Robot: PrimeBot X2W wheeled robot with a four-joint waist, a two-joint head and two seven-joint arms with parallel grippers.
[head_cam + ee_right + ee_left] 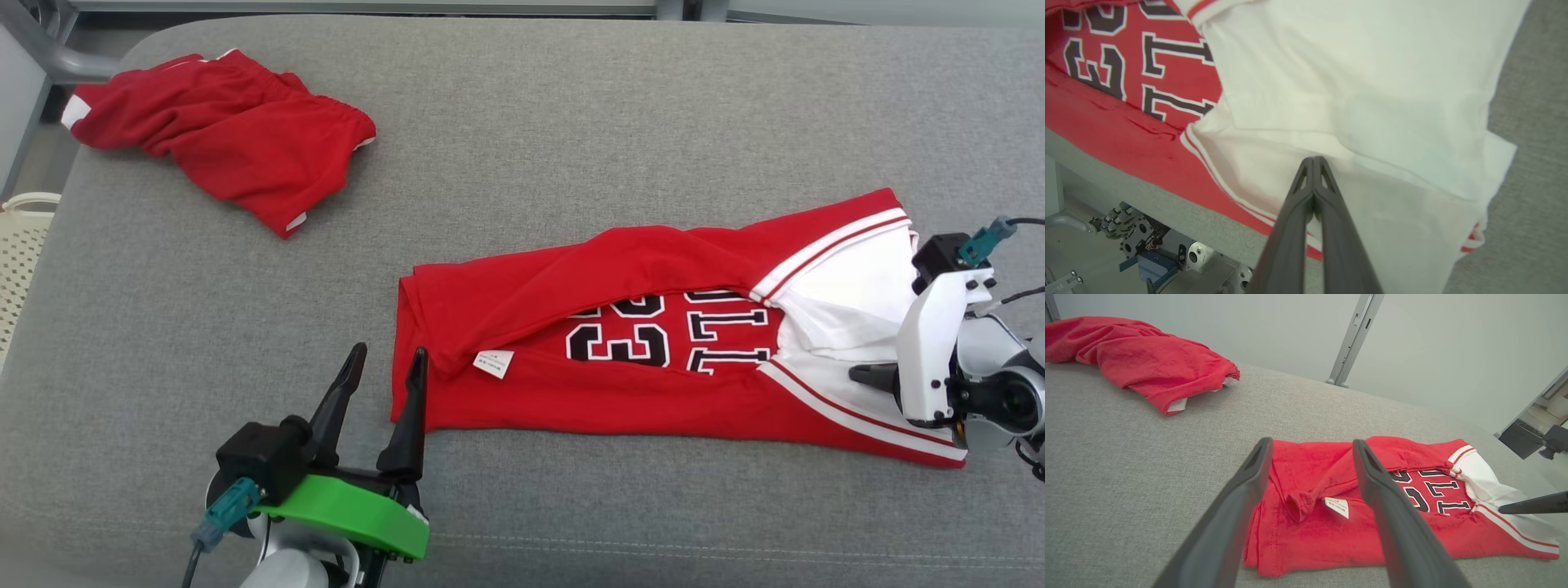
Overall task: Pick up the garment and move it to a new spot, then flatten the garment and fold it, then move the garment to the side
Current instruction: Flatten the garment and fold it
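A pale perforated basket (23,245) stands off the left edge of the grey fabric-covered worktop (571,122); only part of it shows, and what lies in it cannot be told.

The red jersey (653,392) lies flat on the worktop at the near right, folded lengthwise, with its long sides turned in toward the middle. In the gap between the folds, black white-edged block print shows: the digits 23 and beside them 2 or 3 block letters, partly covered, so the word cannot be read whole. A small white label (494,363) lies near the jersey's left end; its print is too small to read. At the right end the cloth is white with red-and-white striped trim.

A second red garment (220,135) with white trim lies crumpled at the far left, well apart from the jersey.

The left gripper (389,351) sits at the jersey's left end with its fingers (1241,498) spread wide, holding nothing; in the left wrist view they straddle the folded edge. The right gripper (1313,160) is over the white part, with its fingers pressed tight together and the tips at a crease; whether any cloth is pinched cannot be told.
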